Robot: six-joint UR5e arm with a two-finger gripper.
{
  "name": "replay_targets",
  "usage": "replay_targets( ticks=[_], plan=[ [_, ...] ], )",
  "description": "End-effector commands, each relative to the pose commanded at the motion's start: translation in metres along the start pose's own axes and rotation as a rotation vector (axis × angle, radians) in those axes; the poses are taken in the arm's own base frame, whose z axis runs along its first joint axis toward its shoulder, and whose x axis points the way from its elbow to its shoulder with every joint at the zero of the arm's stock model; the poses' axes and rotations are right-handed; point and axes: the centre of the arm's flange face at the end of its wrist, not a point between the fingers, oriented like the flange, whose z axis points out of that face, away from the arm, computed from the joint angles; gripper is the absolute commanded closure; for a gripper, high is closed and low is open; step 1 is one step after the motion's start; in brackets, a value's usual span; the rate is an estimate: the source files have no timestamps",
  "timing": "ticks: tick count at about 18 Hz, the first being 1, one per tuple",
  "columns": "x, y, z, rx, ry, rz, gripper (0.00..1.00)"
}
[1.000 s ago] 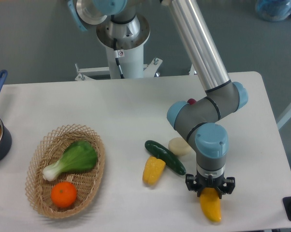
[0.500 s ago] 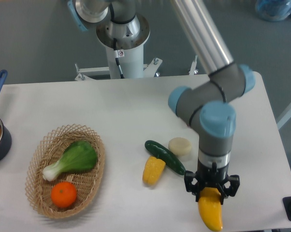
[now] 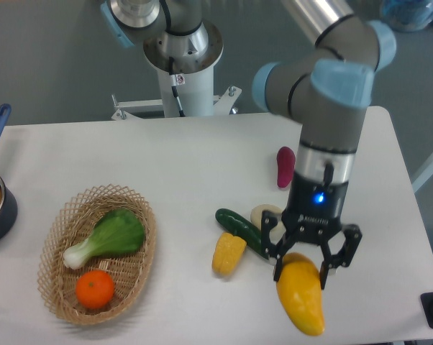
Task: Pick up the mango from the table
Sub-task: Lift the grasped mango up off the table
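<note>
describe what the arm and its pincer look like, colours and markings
The arm is a silver metal tube with grey joint housings and light blue round end caps. Its wrist section is silver above, black below, with a small blue light and faint white lettering. The pincer is black, with angular two-finger linkages.

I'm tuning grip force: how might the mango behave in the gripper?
The mango looks smooth and glossy, so it may slip between the fingers. The gripper holds only its upper end, so the hanging bulk could swing or pivot. It looks rigid, probably not easily deformed.
</note>
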Motion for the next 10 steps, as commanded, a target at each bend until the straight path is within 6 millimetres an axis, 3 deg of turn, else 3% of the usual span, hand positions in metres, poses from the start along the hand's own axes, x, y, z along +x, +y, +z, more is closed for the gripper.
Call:
replay_targets(
  ticks=[10],
  plan=[
    [-0.006,0.0,-0.018,0.027,0.001,-0.018,0.66]
  ],
)
